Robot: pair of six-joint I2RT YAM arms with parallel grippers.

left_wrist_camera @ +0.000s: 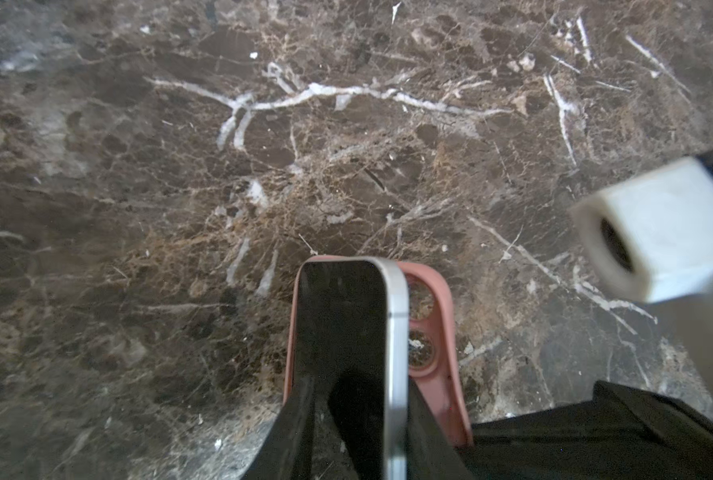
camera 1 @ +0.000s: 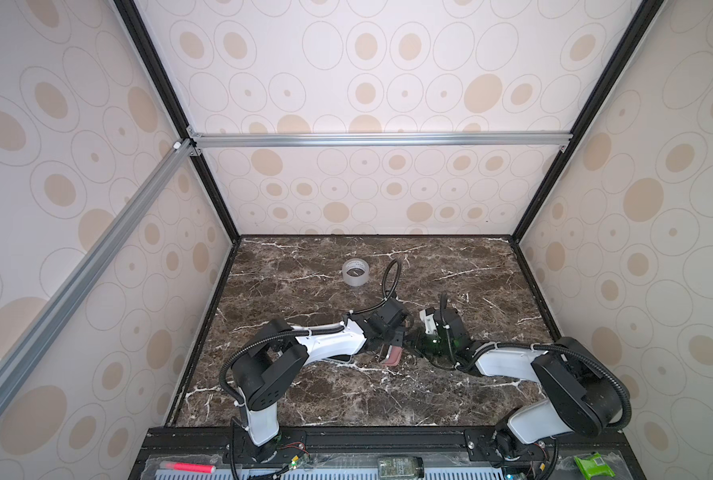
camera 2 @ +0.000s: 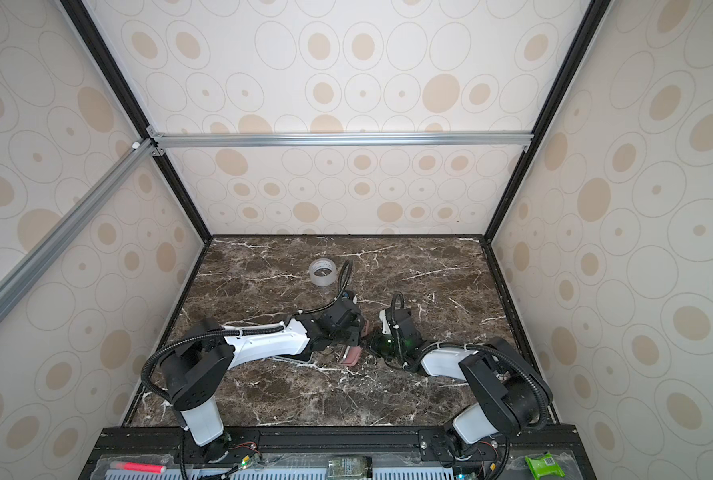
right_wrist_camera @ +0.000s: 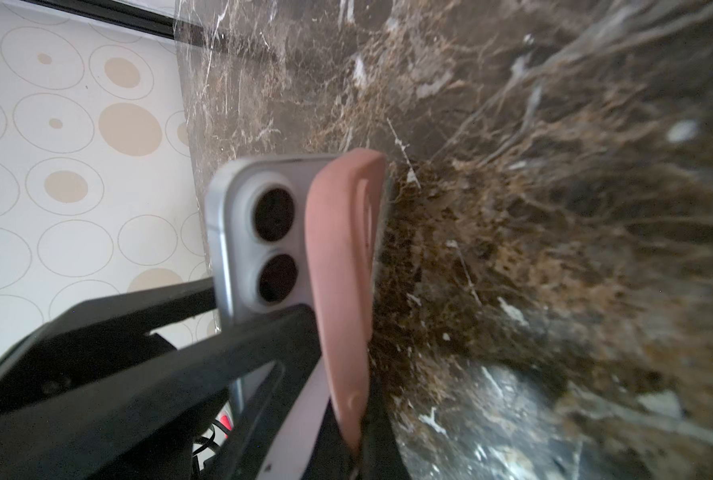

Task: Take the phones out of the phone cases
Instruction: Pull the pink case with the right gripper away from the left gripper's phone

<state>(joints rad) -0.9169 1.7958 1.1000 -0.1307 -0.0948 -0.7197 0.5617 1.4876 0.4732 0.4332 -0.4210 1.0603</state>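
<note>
A dark brown, white-veined marble tabletop (camera 1: 305, 399) bears a clear tape roll (camera 1: 357, 283) toward its back.

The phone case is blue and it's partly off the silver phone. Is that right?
Not quite. The phone case is pink, not blue, as the right wrist view shows. The rest is right: it is partly off the silver phone.
</note>
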